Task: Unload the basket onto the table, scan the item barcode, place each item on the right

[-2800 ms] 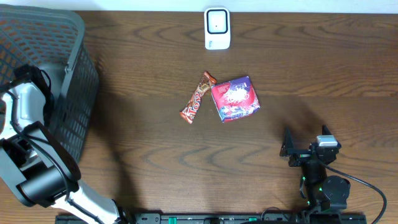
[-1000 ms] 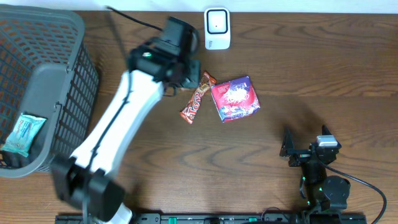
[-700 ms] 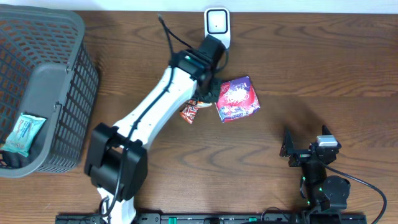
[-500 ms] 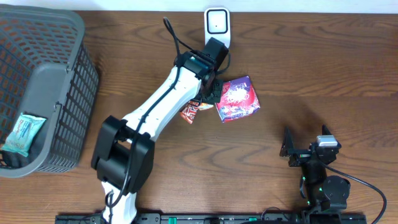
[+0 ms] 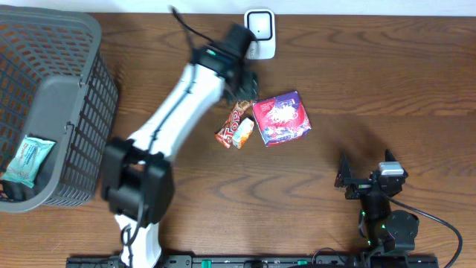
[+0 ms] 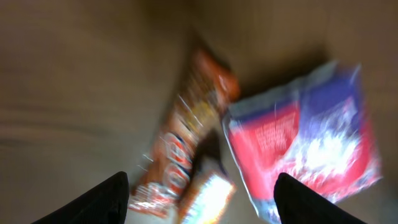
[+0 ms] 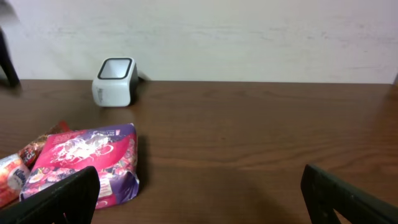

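Orange-white packet (image 5: 242, 132) lies on the worktop (image 5: 387, 89) between bar (image 5: 232, 119) and pouch (image 5: 281, 117), near the scanner (image 5: 259, 33). Left end effector (image 5: 247, 83) hangs wide and empty over the bar; right end effector (image 7: 200, 174) stands wide, well apart.

left arm (image 5: 178, 112) is lying stretched out diagonally from its base at the near edge, white forearm leading up to a black wrist at the far end. left gripper (image 5: 246, 80) is hanging off that wrist, pointing down. In the wrist view its fingers (image 6: 102, 200) are standing wide apart, clear gap between them. right arm (image 5: 388, 216) is sitting folded low over its own base, near right. right gripper (image 5: 343, 177) is facing forward, roughly level, jaws also spread wide.
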`<action>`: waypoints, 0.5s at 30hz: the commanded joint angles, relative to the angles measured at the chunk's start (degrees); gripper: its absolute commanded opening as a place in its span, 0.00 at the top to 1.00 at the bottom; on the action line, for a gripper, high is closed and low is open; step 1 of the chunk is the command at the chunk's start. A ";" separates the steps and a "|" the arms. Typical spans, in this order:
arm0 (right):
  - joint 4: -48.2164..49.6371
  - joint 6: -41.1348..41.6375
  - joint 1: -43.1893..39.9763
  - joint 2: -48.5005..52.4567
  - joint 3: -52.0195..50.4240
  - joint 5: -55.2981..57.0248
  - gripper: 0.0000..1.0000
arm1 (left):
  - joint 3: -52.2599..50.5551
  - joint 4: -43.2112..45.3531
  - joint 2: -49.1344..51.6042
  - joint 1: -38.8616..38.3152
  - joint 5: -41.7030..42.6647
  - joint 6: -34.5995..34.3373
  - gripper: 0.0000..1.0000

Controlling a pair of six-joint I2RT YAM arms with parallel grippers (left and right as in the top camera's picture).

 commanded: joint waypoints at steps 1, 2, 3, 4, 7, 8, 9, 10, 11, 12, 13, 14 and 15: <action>-0.20 -0.61 0.46 -0.31 -0.04 -0.17 0.01 | 4.33 0.04 -9.68 8.15 -6.16 0.55 0.25; -0.20 -0.61 0.46 -0.31 -0.04 -0.17 0.01 | 4.35 0.26 -11.72 10.82 -8.22 0.52 0.25; -0.20 -0.61 0.44 -0.31 -0.04 -0.17 0.01 | 4.35 0.37 -13.66 14.01 -10.49 0.55 0.25; -0.20 -0.61 0.46 -0.31 -0.04 -0.17 0.01 | 4.35 0.39 -15.82 18.21 -13.92 0.57 0.25; -0.22 -0.61 0.44 -0.31 -0.04 -0.17 0.01 | 4.35 -0.04 -19.04 29.38 -18.49 0.52 0.25; -0.20 -0.61 0.46 -0.31 -0.04 -0.17 0.01 | 4.35 -0.85 -19.37 35.34 -18.56 0.52 0.25; -0.20 -0.61 0.46 -0.31 -0.04 -0.17 0.01 | 4.24 -1.86 -19.30 38.64 -18.56 0.52 0.25; -0.22 -0.61 0.46 -0.31 -0.04 -0.17 0.01 | 3.78 -2.49 -19.10 41.42 -18.56 0.52 0.25; -0.22 -0.61 0.46 -0.31 -0.04 -0.17 0.01 | 3.26 -2.93 -19.06 43.34 -18.56 0.52 0.24; -0.22 -0.61 0.46 -0.31 -0.04 -0.17 0.01 | 2.05 -3.80 -18.73 46.75 -18.56 0.50 0.22; -0.22 -0.61 0.46 -0.31 -0.04 -0.17 0.01 | 1.05 -4.35 -18.40 48.92 -18.56 0.50 0.21; -0.20 -0.61 0.44 -0.31 -0.04 -0.17 0.01 | 0.04 -4.92 -18.05 50.69 -18.56 0.52 0.18; -0.20 -0.61 0.46 -0.31 -0.04 -0.17 0.01 | -1.73 -5.68 -17.46 53.46 -18.58 0.52 0.15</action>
